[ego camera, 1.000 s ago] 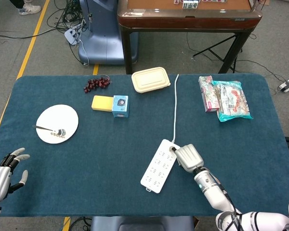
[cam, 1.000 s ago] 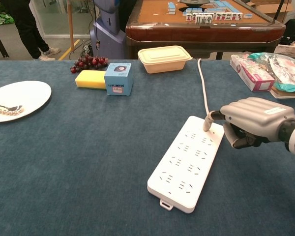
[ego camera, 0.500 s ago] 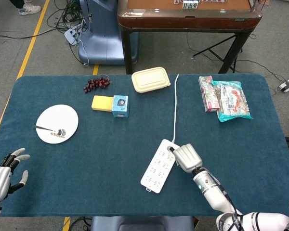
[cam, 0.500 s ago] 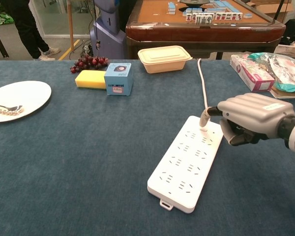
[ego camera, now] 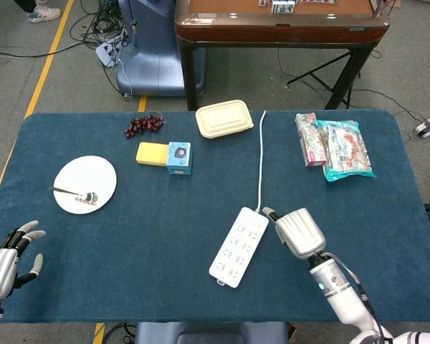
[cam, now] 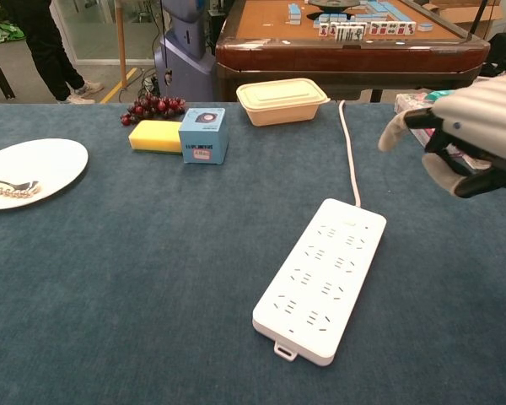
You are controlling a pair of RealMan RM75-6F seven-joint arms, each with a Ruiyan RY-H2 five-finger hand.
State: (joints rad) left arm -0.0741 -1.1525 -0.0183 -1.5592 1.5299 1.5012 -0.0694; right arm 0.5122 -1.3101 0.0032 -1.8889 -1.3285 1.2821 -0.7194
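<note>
the right hand [cam: 472, 139] hangs in the air above the surface [ego camera: 165, 236], lifted off the white power strip [cam: 320, 280] and holding nothing. its fingers [cam: 396, 131] are curled in, with one stuck out forward, a pose that suits poking at a button rather than gripping. in the head view the right hand [ego camera: 298, 232] sits at about 3 o'clock from the strip's corded end, near it but apart.

the power strip [ego camera: 239, 246] lies flat and diagonal, its cord [ego camera: 261, 154] running off toward 12 o'clock, past the cream lunch box [ego camera: 225, 118] and over the far edge. that keeps the cord out of the way of the sockets and leaves the strip's long sides reachable.

the left hand [ego camera: 6, 261] rests low at the 8 o'clock corner of the surface, fingers spread apart, gripping nothing, well away from everything else. nearest to it is the white plate [ego camera: 85, 184] with a small utensil on it.

toward 11 o'clock from the strip sit a blue box [ego camera: 179, 158] touching a yellow sponge [ego camera: 151, 153], with grapes [ego camera: 143, 125] beyond them. snack packets [ego camera: 335, 147] lie at 1 o'clock near the right edge. the wide dark cloth between the plate and the strip, and along the near edge, gives room for either arm to sweep.
</note>
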